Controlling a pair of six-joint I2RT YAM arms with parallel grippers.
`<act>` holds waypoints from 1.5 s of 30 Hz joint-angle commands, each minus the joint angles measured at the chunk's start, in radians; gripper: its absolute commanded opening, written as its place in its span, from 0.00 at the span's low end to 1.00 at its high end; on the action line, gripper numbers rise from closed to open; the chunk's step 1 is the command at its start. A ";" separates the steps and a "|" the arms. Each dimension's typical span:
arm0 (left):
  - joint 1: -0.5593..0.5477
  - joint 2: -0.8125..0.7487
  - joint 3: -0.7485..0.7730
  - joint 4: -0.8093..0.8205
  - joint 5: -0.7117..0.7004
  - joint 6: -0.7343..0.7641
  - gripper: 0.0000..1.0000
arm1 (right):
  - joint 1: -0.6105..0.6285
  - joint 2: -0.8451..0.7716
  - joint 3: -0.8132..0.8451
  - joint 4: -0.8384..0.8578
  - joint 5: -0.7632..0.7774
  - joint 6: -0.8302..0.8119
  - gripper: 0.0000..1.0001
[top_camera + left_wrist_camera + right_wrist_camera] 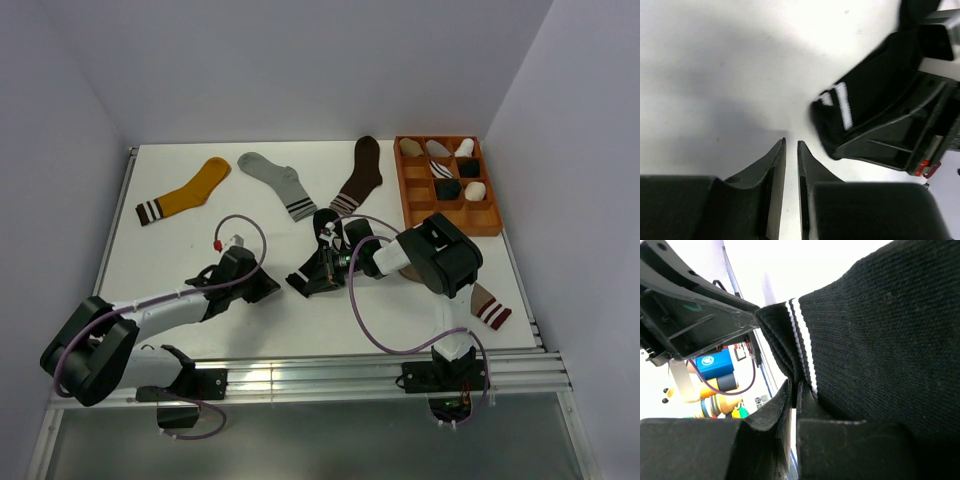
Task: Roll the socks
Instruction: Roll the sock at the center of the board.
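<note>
A black sock with white cuff stripes (324, 222) (865, 330) is bunched near the table's middle. My right gripper (303, 280) (794, 382) is shut on its cuff, and folds of fabric are pinched between the fingertips. In the left wrist view the same sock (860, 95) hangs from the right gripper's body just right of my left gripper (791, 141) (270, 290). The left jaws stand a narrow gap apart over bare table, with nothing between them. A taupe sock with a maroon-and-white cuff (490, 306) lies at the near right, partly hidden under the right arm.
A mustard-yellow sock (190, 190), a light grey sock (275, 180) and a dark brown sock (360, 175) lie along the back of the table. An orange compartment tray (402, 180) with several rolled socks stands at the back right. White walls enclose the table.
</note>
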 commanded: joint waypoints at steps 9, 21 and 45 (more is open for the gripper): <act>0.003 0.150 0.017 0.228 0.062 0.088 0.22 | -0.005 0.020 0.006 -0.026 0.031 -0.016 0.00; 0.003 0.148 -0.019 0.368 0.091 0.114 0.26 | -0.005 0.029 0.004 -0.015 0.025 -0.008 0.00; 0.003 0.194 0.030 0.382 0.102 0.119 0.35 | -0.005 0.043 0.027 -0.056 0.022 0.005 0.00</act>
